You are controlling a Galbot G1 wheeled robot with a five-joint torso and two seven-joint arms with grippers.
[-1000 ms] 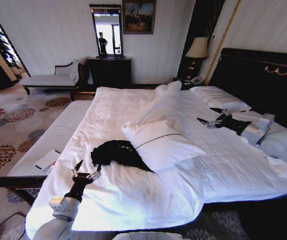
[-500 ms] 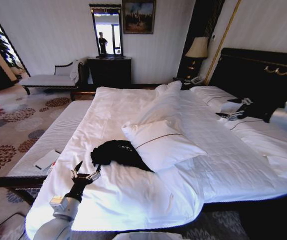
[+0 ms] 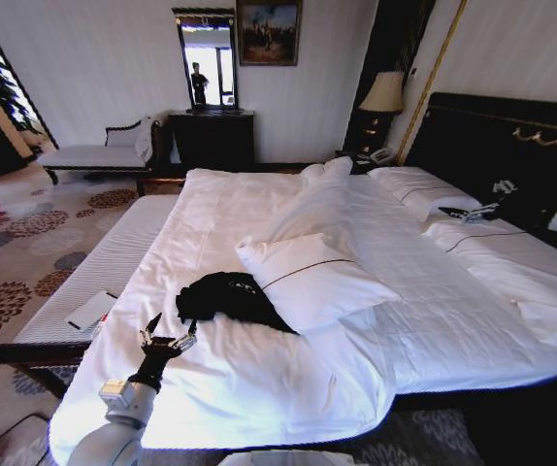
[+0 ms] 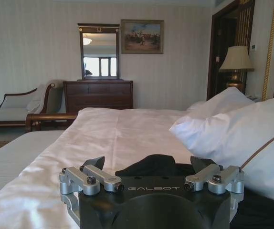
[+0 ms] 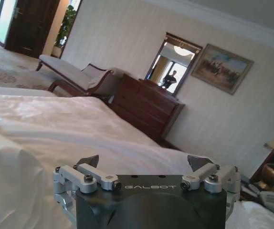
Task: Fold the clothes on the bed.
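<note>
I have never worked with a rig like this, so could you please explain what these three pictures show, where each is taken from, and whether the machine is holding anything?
This is a wheeled robot with two arms, each ending in a two-fingered end effector. The wide picture comes from a camera on its head, looking down at the bed. The other two come from cameras on its wrists, so each shows that arm's own fingers at the bottom.

On the white duvet lies a crumpled black T-shirt, partly tucked beside a white pillow.

The left end effector hovers open over the duvet at the near edge of the bed, just short of the T-shirt, holding nothing. The right end effector is far off near the dark headboard, above the pillows there, also open and holding nothing.

A dresser and a bench stand behind.
</note>
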